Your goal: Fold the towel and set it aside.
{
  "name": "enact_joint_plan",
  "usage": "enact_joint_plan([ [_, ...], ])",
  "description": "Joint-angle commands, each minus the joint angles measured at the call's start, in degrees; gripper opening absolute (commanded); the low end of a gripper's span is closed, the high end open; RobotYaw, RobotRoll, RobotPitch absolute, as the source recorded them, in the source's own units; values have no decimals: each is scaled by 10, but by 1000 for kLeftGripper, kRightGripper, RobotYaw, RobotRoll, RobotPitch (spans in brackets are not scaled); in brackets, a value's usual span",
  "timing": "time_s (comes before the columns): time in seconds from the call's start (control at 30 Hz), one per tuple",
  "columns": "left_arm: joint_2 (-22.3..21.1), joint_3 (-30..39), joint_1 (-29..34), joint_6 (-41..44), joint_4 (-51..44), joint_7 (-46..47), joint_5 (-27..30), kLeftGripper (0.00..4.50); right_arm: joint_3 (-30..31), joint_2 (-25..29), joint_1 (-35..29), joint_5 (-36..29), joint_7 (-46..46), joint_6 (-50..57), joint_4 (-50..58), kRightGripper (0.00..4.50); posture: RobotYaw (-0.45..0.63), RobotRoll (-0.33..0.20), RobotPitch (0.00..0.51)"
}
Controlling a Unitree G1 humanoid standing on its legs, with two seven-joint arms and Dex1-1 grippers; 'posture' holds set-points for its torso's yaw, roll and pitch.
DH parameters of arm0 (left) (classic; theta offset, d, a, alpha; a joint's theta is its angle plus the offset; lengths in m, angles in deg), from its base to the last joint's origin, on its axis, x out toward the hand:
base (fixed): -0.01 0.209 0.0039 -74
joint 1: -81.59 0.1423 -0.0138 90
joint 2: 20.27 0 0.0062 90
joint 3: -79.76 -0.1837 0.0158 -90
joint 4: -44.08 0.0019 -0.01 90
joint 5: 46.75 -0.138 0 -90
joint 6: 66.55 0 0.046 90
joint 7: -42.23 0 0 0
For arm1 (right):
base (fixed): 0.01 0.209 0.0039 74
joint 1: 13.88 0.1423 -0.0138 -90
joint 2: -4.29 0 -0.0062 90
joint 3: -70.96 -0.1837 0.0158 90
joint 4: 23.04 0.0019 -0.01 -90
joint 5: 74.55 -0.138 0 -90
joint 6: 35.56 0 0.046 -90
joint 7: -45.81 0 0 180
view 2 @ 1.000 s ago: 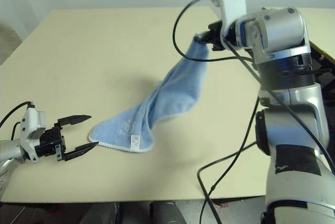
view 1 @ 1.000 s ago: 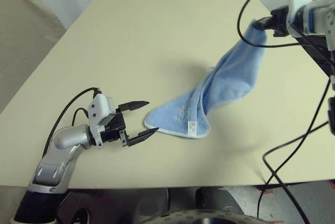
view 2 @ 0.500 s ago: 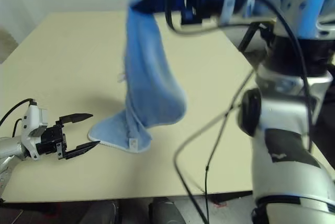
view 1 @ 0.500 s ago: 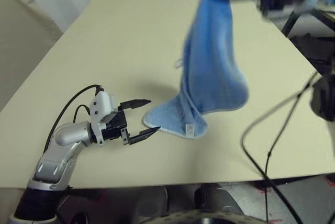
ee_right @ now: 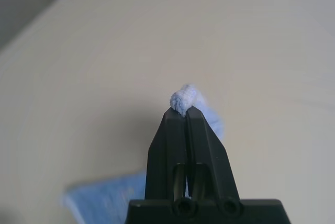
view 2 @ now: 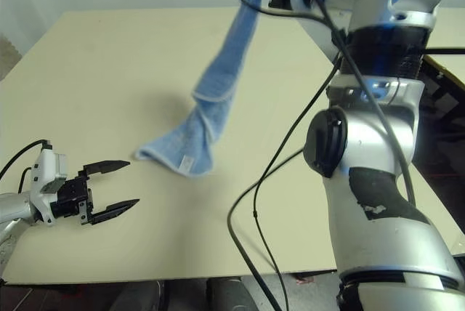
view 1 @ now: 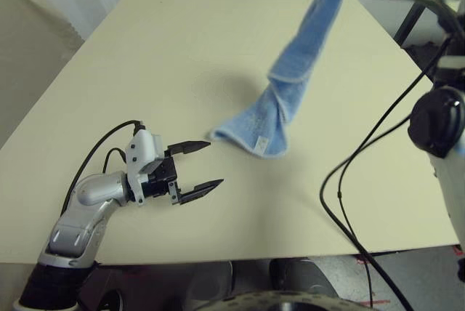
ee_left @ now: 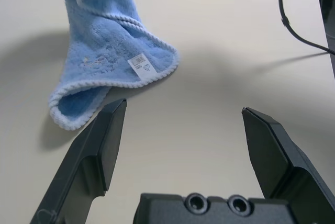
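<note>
Right gripper [ee_right: 182, 110] pinches towel [view 1: 280, 104] corner high at 1 o'clock; lower edge drags on table [view 1: 182, 49]. Left gripper [view 1: 203, 167] spread wide at 8 o'clock, apart.

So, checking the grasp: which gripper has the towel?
The right gripper, raised high and shut on one end of the towel. The left gripper sits open above the table, holding nothing.

Silver jointed arms [view 2: 378, 180] are tipped by black two-fingered grippers [view 1: 195, 169], white wrist camera housings [view 1: 139, 152] are fitted, and black cables [view 2: 276, 173] are looped alongside.
</note>
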Motion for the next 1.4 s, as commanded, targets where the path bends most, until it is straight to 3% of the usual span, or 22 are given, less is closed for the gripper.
enact_joint_plan([
  [0.03, -1, -22, -12, 29, -25, 37, -28, 4500, 5, 2, -15, -13, -9, 25, 36, 20, 105, 0, 48],
  [0.07, 1, -26, -16, 39, -29, 48, -34, 4500, 4, 2, -18, -13, -9, 27, 39, 20, 103, 0, 48],
  [0.27, 35, -137, -107, 63, -59, 169, -212, 4500, -6, -3, -35, -13, -6, 27, 41, 20, 98, 0, 47],
  [0.43, 71, -220, -162, 15, -30, 217, -329, 4500, -13, -11, -45, -15, 0, 26, 48, 20, 93, 0, 44],
  [0.87, 204, -326, -269, 59, 154, 226, -391, 4500, -21, -22, -58, -19, 15, 20, 66, 20, 68, 0, 44],
  [1.03, 233, -344, -312, 76, 213, 231, -420, 4500, -23, -24, -62, -20, 18, 21, 73, 20, 57, 0, 46],
  [1.17, 232, -363, -333, 98, 241, 217, -447, 4500, -26, -23, -64, -20, 21, 24, 78, 20, 50, 0, 45],
  [1.27, 231, -369, -335, 130, 247, 201, -453, 3868, -27, -21, -66, -20, 23, 25, 81, 0, 50, 0, 45],
  [1.4, 229, -369, -330, 151, 244, 191, -451, 2491, -28, -20, -66, -21, 24, 28, 87, 0, 47, 0, 42],
])
